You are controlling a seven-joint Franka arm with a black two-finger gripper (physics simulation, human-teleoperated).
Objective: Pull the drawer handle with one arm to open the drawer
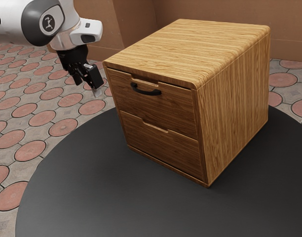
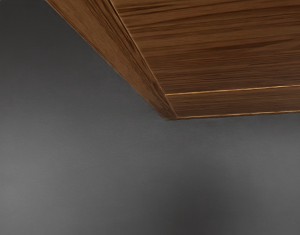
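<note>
Pincer [image 1: 90, 81] open, nothing between the fingers, hanging off the cabinet's [image 1: 190, 49] front corner on the exterior view's left, about level with the top drawer [image 1: 161, 106]. Black handle [image 1: 145, 90] sits on that drawer's upper part, near the pincer but apart from it. Drawer looks shut, flush with the front. Step: approach. Do it well by lining the fingers above and below the bar, closing fully, then pulling straight out along the drawer's travel. Cabinet stands on the dark round desk [image 1: 92, 197]; the wrist view looks at its lower front.
</note>
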